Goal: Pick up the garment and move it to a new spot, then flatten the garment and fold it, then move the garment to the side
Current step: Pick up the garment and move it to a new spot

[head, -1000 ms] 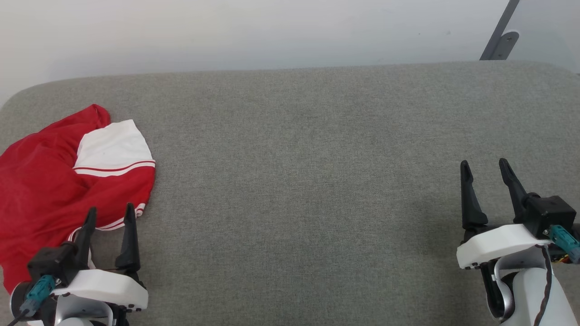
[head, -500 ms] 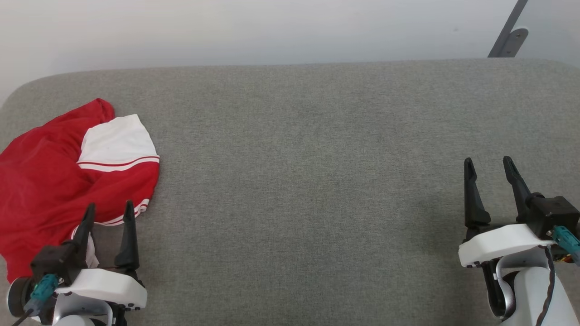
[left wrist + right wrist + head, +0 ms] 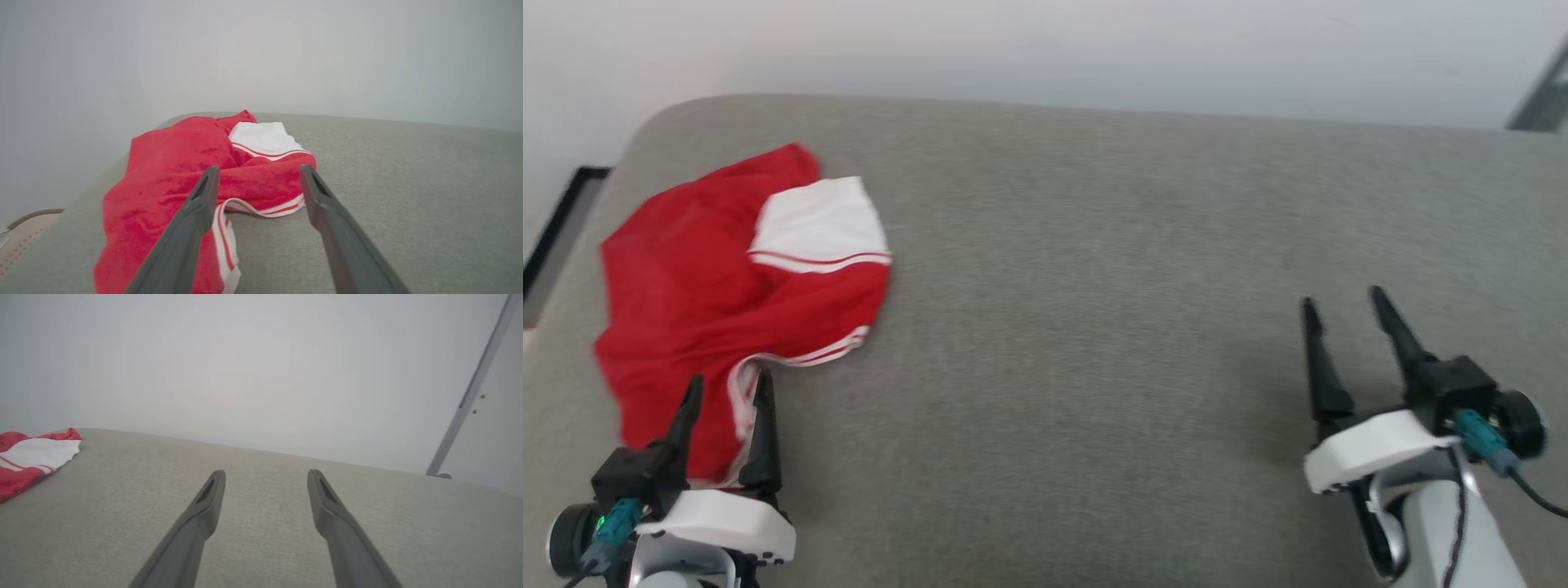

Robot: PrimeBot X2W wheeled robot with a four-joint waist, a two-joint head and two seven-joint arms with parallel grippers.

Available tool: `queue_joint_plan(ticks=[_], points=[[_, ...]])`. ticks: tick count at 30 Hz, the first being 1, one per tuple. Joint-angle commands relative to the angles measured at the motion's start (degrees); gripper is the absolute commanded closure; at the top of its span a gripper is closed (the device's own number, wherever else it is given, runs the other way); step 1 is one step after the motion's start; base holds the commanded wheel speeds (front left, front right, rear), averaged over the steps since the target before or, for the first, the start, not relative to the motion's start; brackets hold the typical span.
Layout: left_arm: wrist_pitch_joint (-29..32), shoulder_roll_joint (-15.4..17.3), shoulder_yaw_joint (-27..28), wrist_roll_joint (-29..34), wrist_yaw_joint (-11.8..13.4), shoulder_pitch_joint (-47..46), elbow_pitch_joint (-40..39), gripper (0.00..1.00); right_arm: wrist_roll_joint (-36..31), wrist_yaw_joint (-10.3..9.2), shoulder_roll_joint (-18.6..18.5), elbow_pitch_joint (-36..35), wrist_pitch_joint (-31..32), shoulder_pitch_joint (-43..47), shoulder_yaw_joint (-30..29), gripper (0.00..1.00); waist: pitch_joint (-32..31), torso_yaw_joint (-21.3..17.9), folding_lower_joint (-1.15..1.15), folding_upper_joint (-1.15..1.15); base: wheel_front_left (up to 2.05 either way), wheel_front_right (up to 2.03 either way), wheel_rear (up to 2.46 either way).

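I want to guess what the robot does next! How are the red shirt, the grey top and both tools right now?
Garment: crumpled in a heap, not flat, not folded, near the left end of the grey surface.
Left tool: open, holding nothing, at the garment's near edge.
Right tool: open, holding nothing, far from the garment.
Grey surface: bare apart from the garment.

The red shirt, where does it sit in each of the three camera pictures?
Head view: the red shirt lies crumpled at the left, just beyond the left gripper.
Left wrist view: the red shirt is centre-left, past that gripper's fingers.
Right wrist view: the red shirt is at the far left edge, cut off.
Shared landmark: its white sleeve with a red stripe.
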Motion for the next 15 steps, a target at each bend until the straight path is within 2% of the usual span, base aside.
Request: queue_joint_plan(ticks=[1, 9, 15], points=[[-0.3, -0.1, 0.5, -0.1, 0.1, 0.5, 0.2, 0.00, 0.5, 0.00, 0.0, 0.4, -0.3, -1.0, 1.0, 0.00, -0.1, 2.8, 0.00, 0.00, 0.00, 0.00, 0.00], [-0.2, -2.0, 3.4, -0.9, 0.0, 3.0, 0.0, 0.00, 3.3, 0.00, 0.0, 2.7, -0.3, -2.7, 7.6, 0.00, -0.8, 9.8, 0.00, 0.00, 0.00, 0.00, 0.00], [-0.2, -3.4, 5.3, -1.2, 0.0, 4.9, -0.8, 0.00, 5.2, 0.00, 0.0, 4.0, -0.3, -3.1, 11.7, 0.00, -1.2, 13.4, 0.00, 0.00, 0.00, 0.00, 0.00]])
